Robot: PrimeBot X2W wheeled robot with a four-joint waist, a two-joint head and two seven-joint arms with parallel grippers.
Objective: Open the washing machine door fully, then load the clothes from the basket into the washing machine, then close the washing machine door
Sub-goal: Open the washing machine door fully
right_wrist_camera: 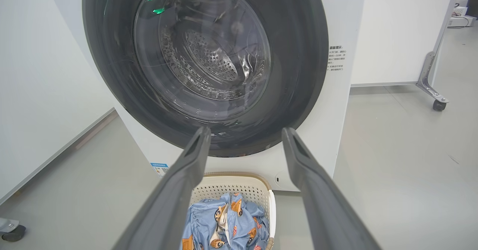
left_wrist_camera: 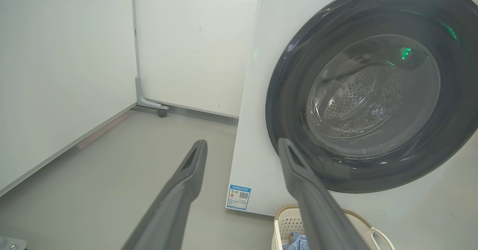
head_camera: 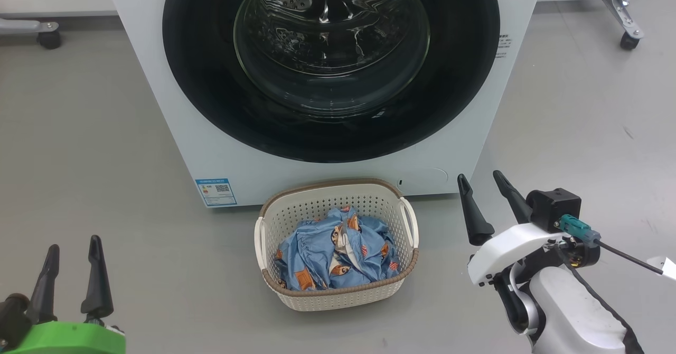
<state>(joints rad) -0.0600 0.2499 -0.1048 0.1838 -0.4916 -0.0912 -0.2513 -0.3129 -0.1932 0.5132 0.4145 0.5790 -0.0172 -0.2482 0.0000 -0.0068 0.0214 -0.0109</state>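
Glossy black rim and clear glass bowl: the washing machine door [head_camera: 200, 79] sits shut against the white washing machine [head_camera: 222, 158]. On the floor just in front stands the basket [head_camera: 338, 298], with the clothes [head_camera: 332, 248] heaped inside. Left tool [head_camera: 74, 244] and right tool [head_camera: 479, 176] hover low at either side, fingers apart, holding nothing. Opening the door looks like the step in hand, not yet begun. Next, one tool likely must reach the rim's edge and pull; no handle is discernible.

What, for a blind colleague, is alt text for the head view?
A big white front-loading washing machine with its round black-rimmed glass door shut stands behind a cream perforated basket holding blue printed clothes; open left gripper and right gripper flank it.
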